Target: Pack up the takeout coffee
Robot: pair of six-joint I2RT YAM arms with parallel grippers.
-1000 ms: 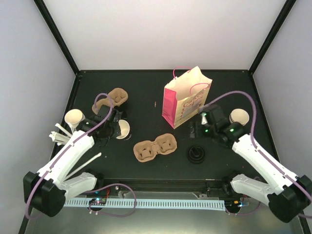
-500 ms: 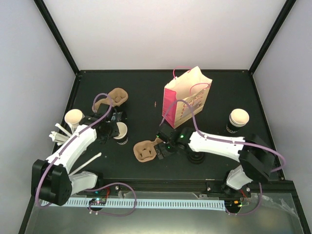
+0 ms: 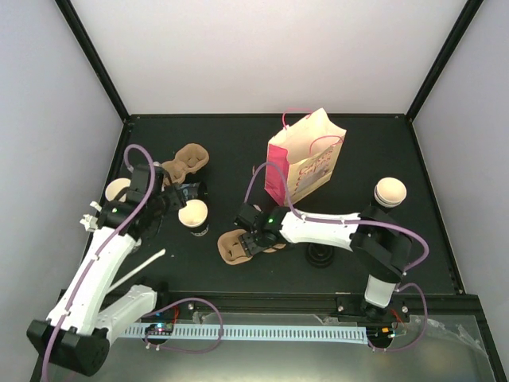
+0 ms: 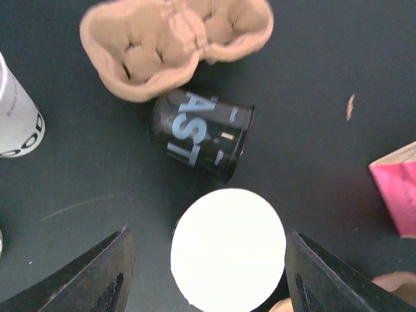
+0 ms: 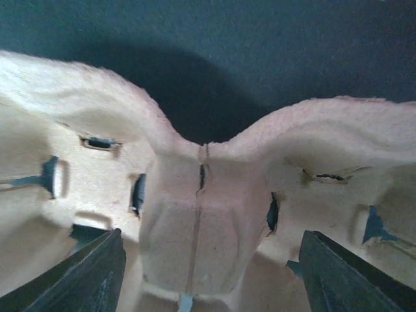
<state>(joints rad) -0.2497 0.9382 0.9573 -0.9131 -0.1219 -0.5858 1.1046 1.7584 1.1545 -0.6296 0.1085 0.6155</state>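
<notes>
The left arm's fingers (image 4: pixel 91 276) stand wide, one on each side of a small paper cup with a cream-white round top (image 4: pixel 227 250). The cup stands upright on the dark worktop (image 3: pixel 238 151), left of centre, and neither finger appears to touch it.

The right arm reaches across to the brown pulp two-cup tray (image 3: pixel 235 246) at the near middle of the worktop. The right arm's fingers (image 5: pixel 71 279) are also spread wide and straddle the tray's narrow waist without yet pinching it. Both tray pockets look empty.

A second cream-topped paper cup (image 3: pixel 390 192) stands well apart at the right, beyond the pink and tan paper bag (image 3: pixel 306 159).

The step in hand seems to be getting the first cup into the tray, with the right arm taking charge of the tray. No coffee is packed yet, so the task looks to be at an early stage.

The next move probably calls for:
- the right fingers closing on the tray's waist to steady it or bring it nearer;
- the left fingers moving away from the standing cup towards the dark cup lying behind it.
</notes>
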